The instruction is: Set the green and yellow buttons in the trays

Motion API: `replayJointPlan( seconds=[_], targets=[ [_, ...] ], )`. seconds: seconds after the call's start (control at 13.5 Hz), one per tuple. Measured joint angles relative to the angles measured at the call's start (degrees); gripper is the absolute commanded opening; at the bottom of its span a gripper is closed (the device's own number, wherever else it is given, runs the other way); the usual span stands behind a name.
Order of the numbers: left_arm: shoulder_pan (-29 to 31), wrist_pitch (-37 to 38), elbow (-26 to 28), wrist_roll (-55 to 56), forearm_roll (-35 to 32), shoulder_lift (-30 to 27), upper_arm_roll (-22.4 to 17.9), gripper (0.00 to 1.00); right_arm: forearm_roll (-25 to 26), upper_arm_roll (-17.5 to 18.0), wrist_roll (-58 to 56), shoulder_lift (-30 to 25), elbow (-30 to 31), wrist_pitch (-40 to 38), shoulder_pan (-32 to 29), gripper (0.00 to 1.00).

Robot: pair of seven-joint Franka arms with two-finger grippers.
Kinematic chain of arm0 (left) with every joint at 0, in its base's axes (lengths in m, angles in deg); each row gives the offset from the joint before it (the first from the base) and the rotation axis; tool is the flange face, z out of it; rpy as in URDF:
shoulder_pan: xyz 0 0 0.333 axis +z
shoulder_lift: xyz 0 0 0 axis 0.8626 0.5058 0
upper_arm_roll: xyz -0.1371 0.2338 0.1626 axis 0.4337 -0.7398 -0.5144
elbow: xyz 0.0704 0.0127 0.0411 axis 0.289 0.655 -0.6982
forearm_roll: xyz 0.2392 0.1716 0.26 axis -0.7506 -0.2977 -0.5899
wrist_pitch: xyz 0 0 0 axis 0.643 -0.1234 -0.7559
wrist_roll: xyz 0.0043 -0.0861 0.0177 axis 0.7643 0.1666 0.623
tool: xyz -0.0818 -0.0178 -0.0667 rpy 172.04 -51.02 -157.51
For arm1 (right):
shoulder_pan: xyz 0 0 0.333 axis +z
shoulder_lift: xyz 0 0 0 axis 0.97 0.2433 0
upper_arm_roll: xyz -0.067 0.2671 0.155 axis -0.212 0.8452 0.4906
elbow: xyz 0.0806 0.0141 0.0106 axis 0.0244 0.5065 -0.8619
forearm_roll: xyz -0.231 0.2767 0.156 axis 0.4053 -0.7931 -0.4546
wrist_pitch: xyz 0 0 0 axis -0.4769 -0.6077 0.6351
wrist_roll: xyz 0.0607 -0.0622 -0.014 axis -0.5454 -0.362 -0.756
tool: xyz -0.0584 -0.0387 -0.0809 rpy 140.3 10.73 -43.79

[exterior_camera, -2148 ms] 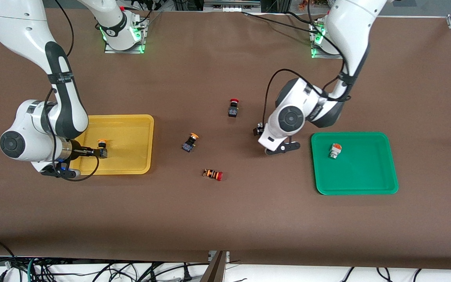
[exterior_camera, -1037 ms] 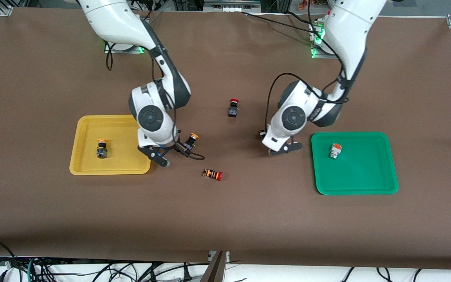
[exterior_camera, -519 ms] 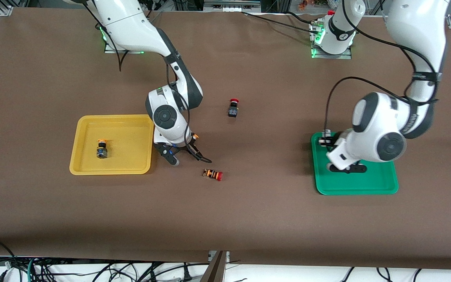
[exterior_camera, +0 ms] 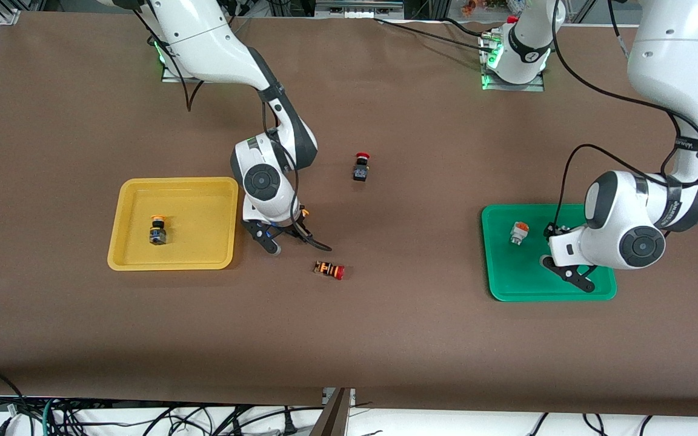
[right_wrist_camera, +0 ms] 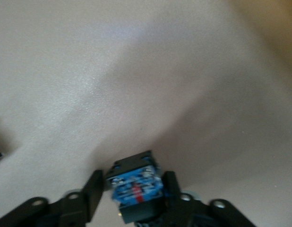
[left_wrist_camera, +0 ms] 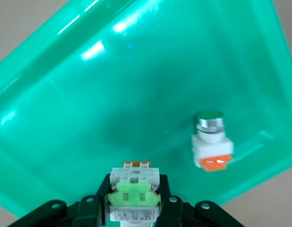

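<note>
My left gripper (exterior_camera: 552, 232) hangs over the green tray (exterior_camera: 591, 289). It is shut on a white button with a green face (left_wrist_camera: 134, 191). A second white-silver button with an orange face (exterior_camera: 518, 232) lies in that tray and shows in the left wrist view (left_wrist_camera: 211, 142). My right gripper (exterior_camera: 295, 221) is low at the table beside the yellow tray (exterior_camera: 173, 263). It is closing on a yellow-capped button with a black-and-blue body (right_wrist_camera: 135, 187); its cap (exterior_camera: 305, 212) peeks out. Another yellow-capped button (exterior_camera: 157, 230) stands in the yellow tray.
A red-capped black button (exterior_camera: 361, 166) stands mid-table, farther from the front camera than my right gripper. A red-capped button with an orange-striped body (exterior_camera: 329, 269) lies nearer to the camera. Brown table cover (exterior_camera: 385, 339) spreads all around.
My right gripper left one yellow button in the yellow tray, swung to the second one and is now closing round it. My left gripper carried the green-faced button from mid-table to over the green tray.
</note>
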Motion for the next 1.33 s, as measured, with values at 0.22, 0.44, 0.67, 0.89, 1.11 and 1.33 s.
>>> replayJointPlan(
  seconds=[0.22,0.44,0.67,0.89,1.11,1.33],
  targets=[
    [2.4,-4.8,1.3,-4.5,0.0,2.3,0.1,1.00,0.0,-0.3,-0.7,-0.1,-0.1,0.1,-0.1,0.00],
    [3.2,-4.6,1.2,-5.5,0.0,1.3,0.6,1.00,0.0,-0.8,-6.1,-0.5,-0.5,-0.4,-1.5,0.00],
    [3.1,3.1,-1.1,-4.7,0.4,-4.3,2.4,1.00,-0.8,-1.4,-21.5,-3.2,-2.1,-8.8,-7.8,0.00],
    [3.0,18.4,-5.2,1.3,1.5,-12.4,2.7,1.00,-1.5,-2.3,-39.0,-6.2,-2.6,-16.9,-14.8,0.00],
    [3.0,27.0,-9.8,9.9,2.0,-18.9,2.8,1.00,-1.6,-4.8,-49.9,-6.3,-1.7,-18.9,-17.7,0.00],
    [2.9,31.8,-12.7,17.9,4.4,-24.9,3.7,1.00,-1.6,-6.2,-56.0,-6.1,0.2,-19.0,-19.1,0.15]
  ],
)
